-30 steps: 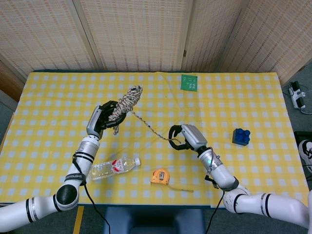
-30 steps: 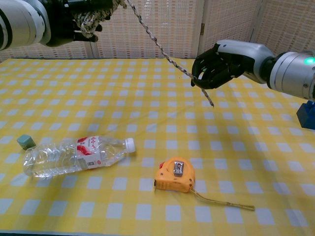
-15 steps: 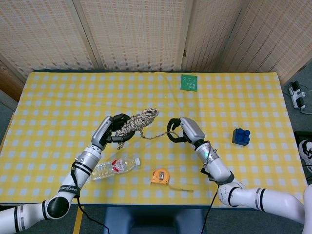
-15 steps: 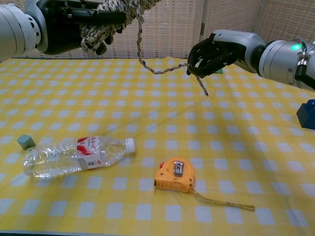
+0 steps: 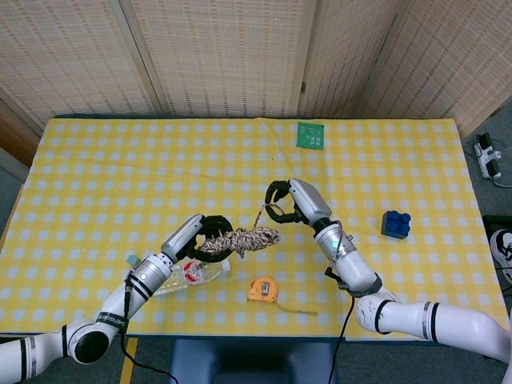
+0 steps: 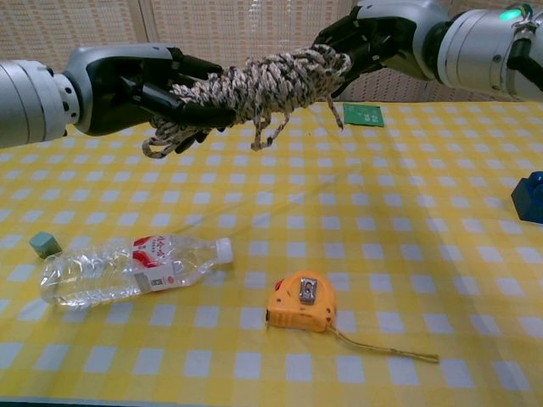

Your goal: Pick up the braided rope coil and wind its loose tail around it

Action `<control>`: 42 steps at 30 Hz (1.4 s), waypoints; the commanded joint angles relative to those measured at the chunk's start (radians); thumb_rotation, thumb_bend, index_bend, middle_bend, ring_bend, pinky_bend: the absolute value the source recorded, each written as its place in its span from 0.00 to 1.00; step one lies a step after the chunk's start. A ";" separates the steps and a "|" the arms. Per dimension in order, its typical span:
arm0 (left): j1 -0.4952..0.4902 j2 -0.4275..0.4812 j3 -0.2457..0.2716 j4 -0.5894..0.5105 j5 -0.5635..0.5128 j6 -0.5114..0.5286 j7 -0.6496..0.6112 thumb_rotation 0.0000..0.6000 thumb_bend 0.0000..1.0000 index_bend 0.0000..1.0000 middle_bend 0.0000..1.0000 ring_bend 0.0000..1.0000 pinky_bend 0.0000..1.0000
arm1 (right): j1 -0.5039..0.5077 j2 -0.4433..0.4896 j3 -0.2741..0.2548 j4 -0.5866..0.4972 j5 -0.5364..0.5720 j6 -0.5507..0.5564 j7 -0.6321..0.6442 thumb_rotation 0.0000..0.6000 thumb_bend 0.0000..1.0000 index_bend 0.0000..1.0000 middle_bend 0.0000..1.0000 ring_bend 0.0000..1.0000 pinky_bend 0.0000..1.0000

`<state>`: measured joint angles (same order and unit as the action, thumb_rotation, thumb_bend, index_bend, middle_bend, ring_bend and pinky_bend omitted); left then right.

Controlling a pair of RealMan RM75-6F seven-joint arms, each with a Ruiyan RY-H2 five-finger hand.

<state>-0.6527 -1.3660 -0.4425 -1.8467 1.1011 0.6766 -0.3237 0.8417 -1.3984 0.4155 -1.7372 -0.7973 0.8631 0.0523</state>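
My left hand [image 5: 206, 234] [image 6: 161, 89] grips one end of the braided rope coil [image 5: 240, 239] [image 6: 271, 83], a grey-white speckled bundle held level above the table. The loose tail [image 5: 259, 216] runs up from the coil's free end to my right hand [image 5: 290, 202] [image 6: 373, 38], which holds it just behind and above that end. A short stub of the tail [image 6: 338, 116] dangles below the right hand in the chest view.
On the yellow checked table [image 5: 96, 176] lie a plastic bottle [image 6: 127, 267] under the left hand, an orange tape measure [image 5: 263, 289] [image 6: 302, 303], a small green block [image 6: 45, 245], a blue brick [image 5: 395, 224] and a green card [image 5: 310, 135].
The left hand has brought the coil down and toward the right hand, turning it level. The right hand has risen and closed in, so the tail between them is short and slack.
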 commanded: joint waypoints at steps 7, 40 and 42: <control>-0.072 -0.049 0.094 0.104 0.002 0.089 0.212 1.00 0.74 0.66 0.68 0.63 0.70 | 0.006 0.016 0.012 -0.076 0.020 0.048 -0.014 1.00 0.55 0.67 0.49 0.45 0.39; -0.195 -0.286 0.072 0.181 -0.451 0.494 0.720 1.00 0.74 0.67 0.68 0.69 0.75 | 0.027 -0.033 -0.045 -0.215 0.027 0.139 -0.088 1.00 0.57 0.68 0.50 0.45 0.46; -0.180 -0.277 0.041 0.169 -0.471 0.479 0.665 1.00 0.74 0.67 0.68 0.69 0.75 | 0.021 -0.030 -0.052 -0.220 0.022 0.130 -0.078 1.00 0.57 0.68 0.50 0.45 0.46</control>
<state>-0.8495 -1.6459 -0.3680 -1.6742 0.6533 1.1631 0.3906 0.8663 -1.4304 0.3677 -1.9540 -0.7722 0.9970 -0.0297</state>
